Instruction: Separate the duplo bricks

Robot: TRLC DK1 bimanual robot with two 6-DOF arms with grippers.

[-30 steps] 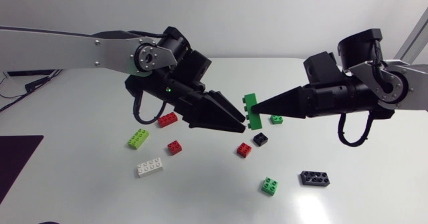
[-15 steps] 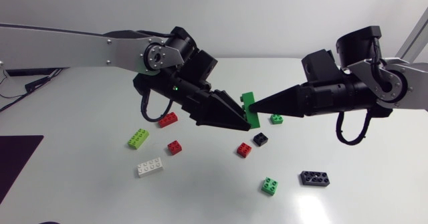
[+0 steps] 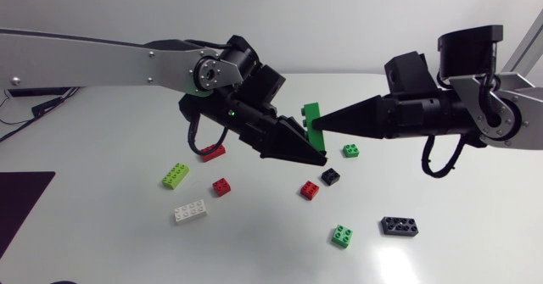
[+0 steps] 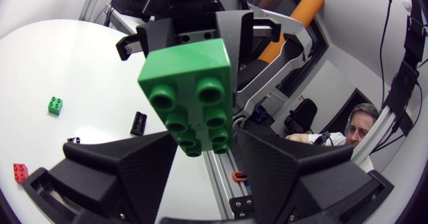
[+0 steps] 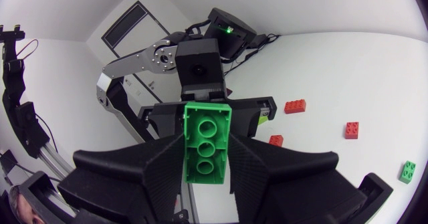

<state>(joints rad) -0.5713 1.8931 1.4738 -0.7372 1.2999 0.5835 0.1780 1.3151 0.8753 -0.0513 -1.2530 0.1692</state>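
We hold the green plastic duplo brick above the white table's (image 3: pixel 254 250) middle. Left gripper (image 3: pixel 318 157) and right gripper (image 3: pixel 318 127) both clamp it.

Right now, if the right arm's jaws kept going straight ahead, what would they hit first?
The right jaws clamp the green brick; straight past that, the left jaws, gripping the same brick, seemingly almost tip to tip.

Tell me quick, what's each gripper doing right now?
Left gripper: shut on the green duplo brick.
Right gripper: shut on the same green duplo brick, from the opposite side.
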